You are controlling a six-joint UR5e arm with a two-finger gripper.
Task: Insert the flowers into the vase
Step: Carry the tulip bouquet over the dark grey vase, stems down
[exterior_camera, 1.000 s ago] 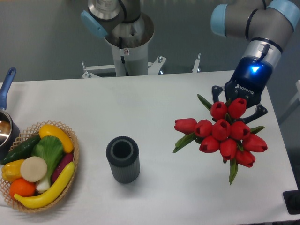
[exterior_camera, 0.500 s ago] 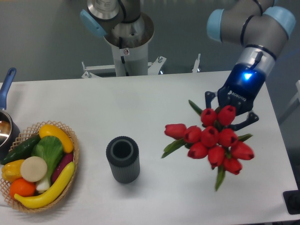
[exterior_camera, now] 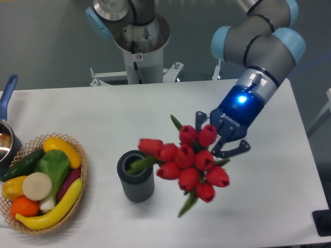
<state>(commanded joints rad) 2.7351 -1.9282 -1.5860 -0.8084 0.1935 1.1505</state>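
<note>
The flowers (exterior_camera: 186,160), a bunch of red tulip buds with green leaves, hang in the air over the table, held by my gripper (exterior_camera: 220,137). The gripper is shut on the bunch from the upper right; its fingertips are hidden behind the buds. The vase (exterior_camera: 135,175), a small dark grey ribbed cylinder with a round open mouth, stands upright on the white table (exterior_camera: 155,113). The leftmost bud and a leaf reach over the vase's right rim. The stems are hidden behind the buds.
A wicker basket (exterior_camera: 44,183) of fruit and vegetables sits at the left front. A pot with a blue handle (exterior_camera: 6,129) is at the left edge. The shiny robot pedestal (exterior_camera: 139,46) stands at the back. A dark object (exterior_camera: 323,222) is at the right front corner.
The gripper has carried the flowers to the left, from the right side of the table to just beside and partly over the vase. The vase and basket have not moved.
</note>
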